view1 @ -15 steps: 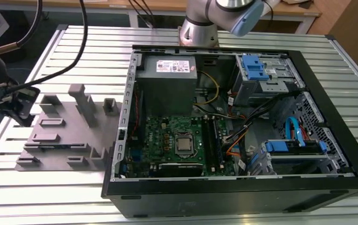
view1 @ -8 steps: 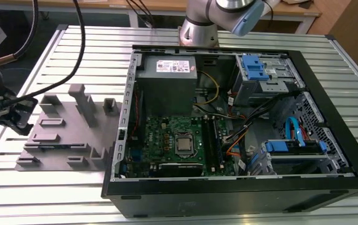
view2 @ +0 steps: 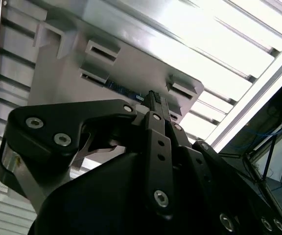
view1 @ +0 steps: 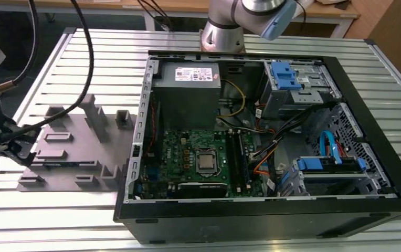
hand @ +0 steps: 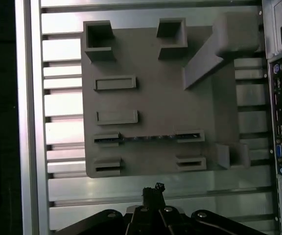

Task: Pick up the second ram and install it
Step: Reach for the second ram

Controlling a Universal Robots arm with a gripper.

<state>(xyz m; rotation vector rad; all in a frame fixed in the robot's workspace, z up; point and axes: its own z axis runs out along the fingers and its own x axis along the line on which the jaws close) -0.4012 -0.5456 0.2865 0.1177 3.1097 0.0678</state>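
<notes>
Pincer point(hand: 153, 190) tips together near fixture point(hand: 170, 88); second ram point(hand: 148, 138) edge-on, mostly hidden

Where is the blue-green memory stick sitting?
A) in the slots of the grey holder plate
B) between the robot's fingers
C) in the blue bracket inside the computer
A: in the first wrist view the second ram stands on edge between two slot blocks of the grey holder plate, and the gripper is apart from it.
</notes>
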